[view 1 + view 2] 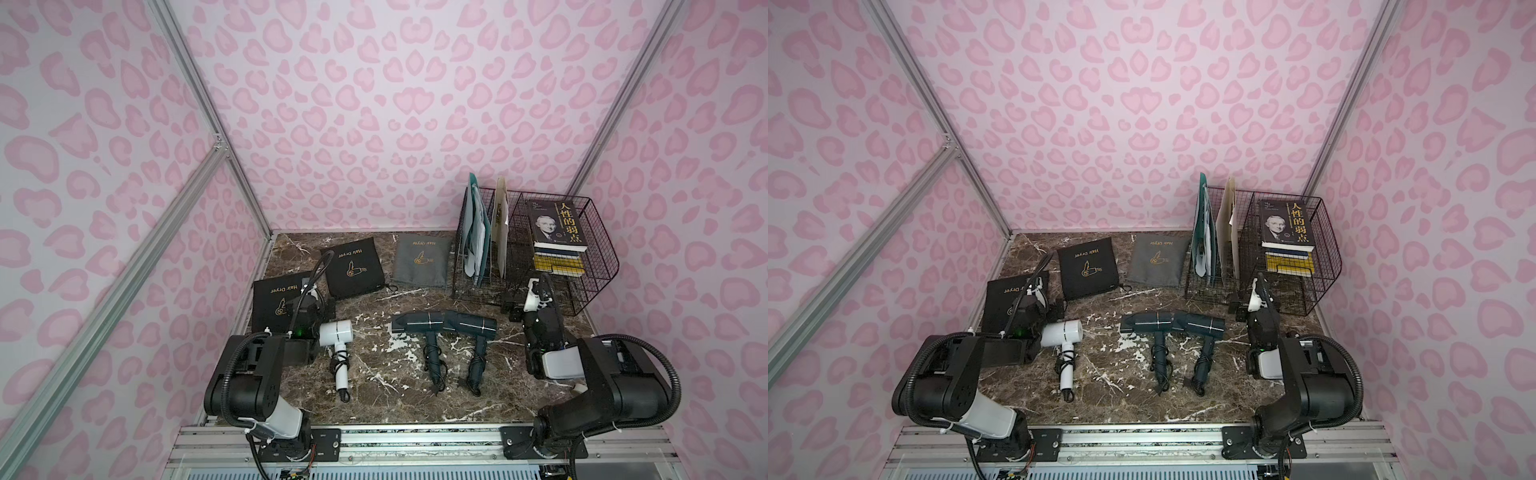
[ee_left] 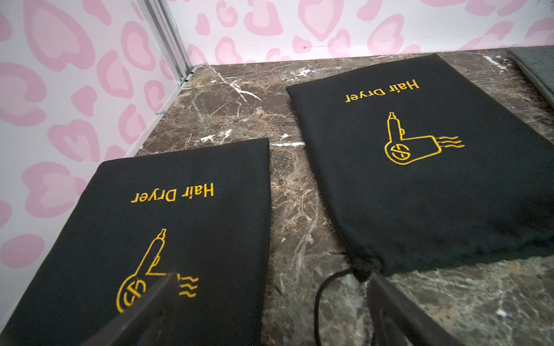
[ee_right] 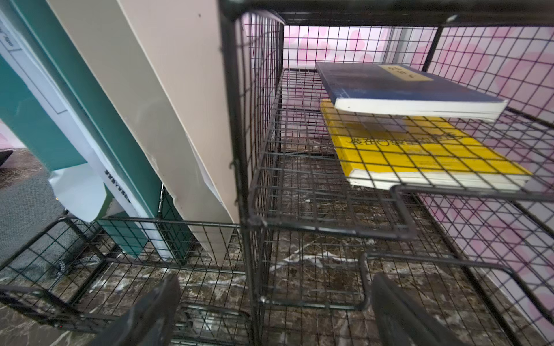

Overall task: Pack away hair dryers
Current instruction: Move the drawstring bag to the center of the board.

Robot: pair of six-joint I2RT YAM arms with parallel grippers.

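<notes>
Left gripper — fingers spread wide, nothing between them; one tip overlaps a black pouch, and I cannot tell whether it touches.
Right gripper — fingers wide apart, empty, facing the wire rack.
Hair dryers, three, lying on the marble tabletop: white dryer beside the left arm; centre dark dryer and right dark dryer, barrels touching.
</notes>
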